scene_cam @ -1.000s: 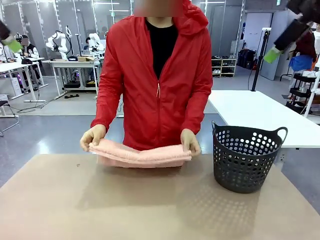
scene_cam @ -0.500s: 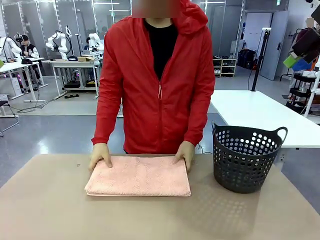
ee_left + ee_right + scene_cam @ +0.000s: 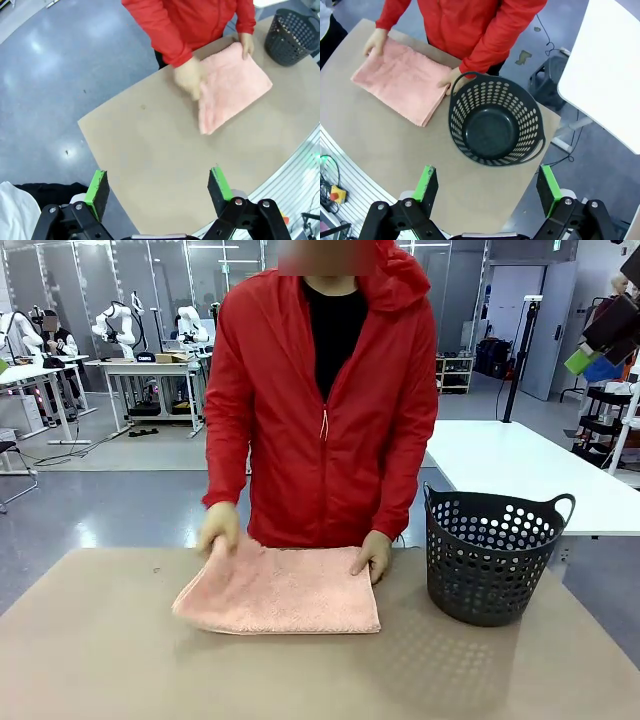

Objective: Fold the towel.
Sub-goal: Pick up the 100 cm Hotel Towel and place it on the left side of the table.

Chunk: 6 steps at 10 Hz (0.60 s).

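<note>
On the far half of the desk [image 3: 300,670], in the front view, the towel [image 3: 285,592] is laid flat as a folded salmon-pink rectangle, just in front of the person in a red jacket [image 3: 325,400]. Its far left corner is lifted slightly by the person's one hand [image 3: 220,528], while the other hand [image 3: 373,556] is pressed on the far right corner. A dark perforated basket [image 3: 490,555] is set to the right of the towel, near it but apart.

In the left wrist view, the left end effector [image 3: 159,187] is held high above the desk's near edge, its green-padded fingers [image 3: 97,187] spread wide with nothing between them. The towel [image 3: 235,87] is seen well beyond it, with a blurred hand [image 3: 189,77] at one corner (the blur hides the exact hold) and the other hand [image 3: 246,45] at the far edge.

In the right wrist view, the right end effector [image 3: 487,187] is likewise spread wide and empty, poised short of the basket [image 3: 495,125], whose inside is bare. The towel [image 3: 402,80] is shown left of the basket, just beside its rim, with a hand [image 3: 375,41] on its far corner.
</note>
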### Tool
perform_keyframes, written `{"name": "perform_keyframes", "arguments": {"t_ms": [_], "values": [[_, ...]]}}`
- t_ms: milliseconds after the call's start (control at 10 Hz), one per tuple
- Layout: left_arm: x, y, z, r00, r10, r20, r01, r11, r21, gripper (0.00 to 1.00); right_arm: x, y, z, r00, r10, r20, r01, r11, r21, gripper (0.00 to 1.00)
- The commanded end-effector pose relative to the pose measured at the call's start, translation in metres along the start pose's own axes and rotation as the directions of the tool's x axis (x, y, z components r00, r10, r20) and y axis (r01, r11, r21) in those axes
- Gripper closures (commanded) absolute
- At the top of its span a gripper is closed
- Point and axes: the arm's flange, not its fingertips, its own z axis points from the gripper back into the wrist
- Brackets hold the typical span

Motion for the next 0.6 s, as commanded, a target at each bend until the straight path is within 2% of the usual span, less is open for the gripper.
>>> {"name": "perform_keyframes", "arguments": {"t_ms": [0, 500], "values": [[0.0013, 0.0009, 0.0032, 1.000, -0.005, -0.011, 0.005, 1.000, 0.000, 0.00, -0.0010, -0.0020, 0.0004, 1.000, 0.014, -0.009, -0.014, 1.000, -0.001, 0.00], [0.0013, 0.0009, 0.0032, 1.000, -0.005, -0.011, 0.005, 1.000, 0.000, 0.00, -0.0010, -0.0020, 0.0004, 1.000, 0.014, -0.009, -0.014, 1.000, -0.001, 0.00]]}}
